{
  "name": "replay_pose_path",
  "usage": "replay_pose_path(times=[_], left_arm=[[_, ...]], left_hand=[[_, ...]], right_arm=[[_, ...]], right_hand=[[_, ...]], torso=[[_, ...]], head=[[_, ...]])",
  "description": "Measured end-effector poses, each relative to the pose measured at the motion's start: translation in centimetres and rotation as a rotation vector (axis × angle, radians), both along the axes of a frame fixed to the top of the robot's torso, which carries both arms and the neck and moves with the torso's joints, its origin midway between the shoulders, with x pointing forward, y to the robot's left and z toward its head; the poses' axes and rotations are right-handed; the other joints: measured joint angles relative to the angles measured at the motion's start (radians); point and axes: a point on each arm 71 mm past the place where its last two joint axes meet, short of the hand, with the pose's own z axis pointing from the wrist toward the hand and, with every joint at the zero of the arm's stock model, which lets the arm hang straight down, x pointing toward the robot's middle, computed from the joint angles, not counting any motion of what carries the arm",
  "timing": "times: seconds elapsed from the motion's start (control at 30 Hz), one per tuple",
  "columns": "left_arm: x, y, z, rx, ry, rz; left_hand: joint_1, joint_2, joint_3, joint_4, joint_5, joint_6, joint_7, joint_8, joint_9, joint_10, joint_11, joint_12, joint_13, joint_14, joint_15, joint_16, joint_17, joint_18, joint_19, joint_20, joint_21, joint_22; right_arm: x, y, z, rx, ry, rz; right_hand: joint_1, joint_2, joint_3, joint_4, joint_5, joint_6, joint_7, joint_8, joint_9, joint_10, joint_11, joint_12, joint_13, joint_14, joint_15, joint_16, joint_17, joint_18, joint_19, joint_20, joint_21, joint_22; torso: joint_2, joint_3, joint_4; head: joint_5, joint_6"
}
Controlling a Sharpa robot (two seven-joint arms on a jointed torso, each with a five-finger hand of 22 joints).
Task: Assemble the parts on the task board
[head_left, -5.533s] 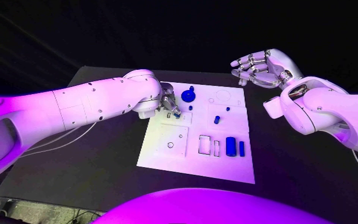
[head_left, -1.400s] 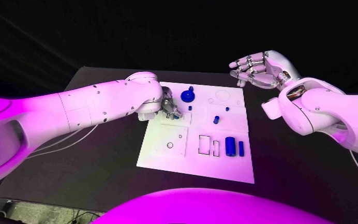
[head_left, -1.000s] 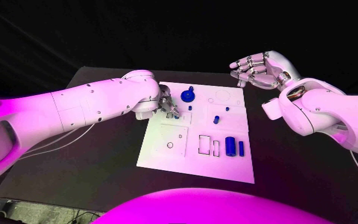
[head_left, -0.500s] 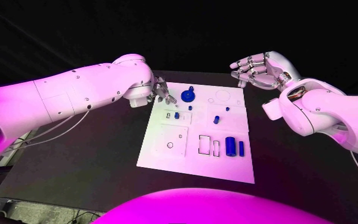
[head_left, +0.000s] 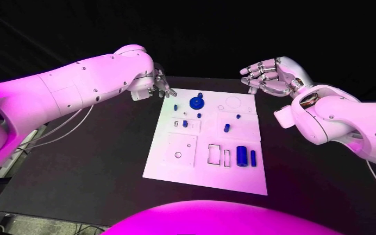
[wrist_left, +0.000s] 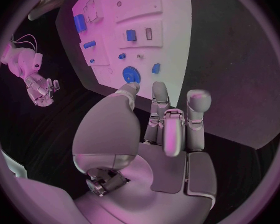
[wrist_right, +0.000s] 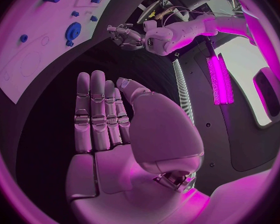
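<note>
The left robot hand (head_left: 161,87) hung empty, fingers apart, off the task board's (head_left: 176,164) eleven-o'clock corner; the right robot hand (head_left: 266,76), also spread and empty, waited at two o'clock. Between picks, apparently: loose blue parts (head_left: 242,154) lay toward five o'clock on the counter-borne board, needing a fresh grasp.

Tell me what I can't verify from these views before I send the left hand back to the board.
- Small part near the board's left side: too small in head view to tell if it is seated.
- Left hand's fingertips: head view shows them from behind, the arm covering the palm.
- Board's near edge: cut off in left wrist view.
</note>
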Motion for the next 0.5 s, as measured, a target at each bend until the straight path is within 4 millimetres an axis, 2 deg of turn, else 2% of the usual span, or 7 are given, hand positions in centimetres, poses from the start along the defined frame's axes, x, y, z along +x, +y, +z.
replay_pose_path(times=[0.37, 0.5], left_arm=[[1.4, 0.0, -1.4, 0.048, 0.028, 0.012], [1.5, -0.3, -1.8, 0.050, 0.039, 0.005]], left_hand=[[0.000, 0.000, -0.014, 0.003, 0.000, 0.000, 0.000, -0.004, -0.004, 0.000, 0.000, 0.000, -0.003, -0.003, 0.003, -0.004, 0.000, 0.000, -0.004, 0.004, 0.000, -0.001], [-0.008, 0.008, -0.022, 0.003, 0.000, 0.000, 0.000, -0.004, -0.007, 0.000, 0.000, 0.000, -0.004, -0.003, 0.003, -0.004, 0.000, 0.000, -0.004, 0.004, 0.000, 0.001]], right_arm=[[0.0, 0.1, 0.0, 0.001, 0.000, 0.002], [0.0, 0.1, 0.0, 0.001, 0.000, 0.003]], right_hand=[[0.000, 0.000, 0.000, 0.000, 0.000, 0.000, 0.000, 0.000, 0.000, 0.000, 0.000, 0.000, 0.000, 0.000, 0.000, 0.000, 0.000, 0.000, 0.000, 0.000, 0.000, 0.001], [0.000, 0.000, 0.000, 0.000, 0.000, 0.000, 0.000, 0.000, 0.000, 0.000, 0.000, 0.000, 0.000, 0.000, 0.000, 0.000, 0.000, 0.000, 0.000, 0.000, 0.000, 0.001]], torso=[[0.001, 0.0000, -0.0011], [0.002, 0.0001, -0.0015]], head=[[0.001, -0.005], [0.000, -0.006]])
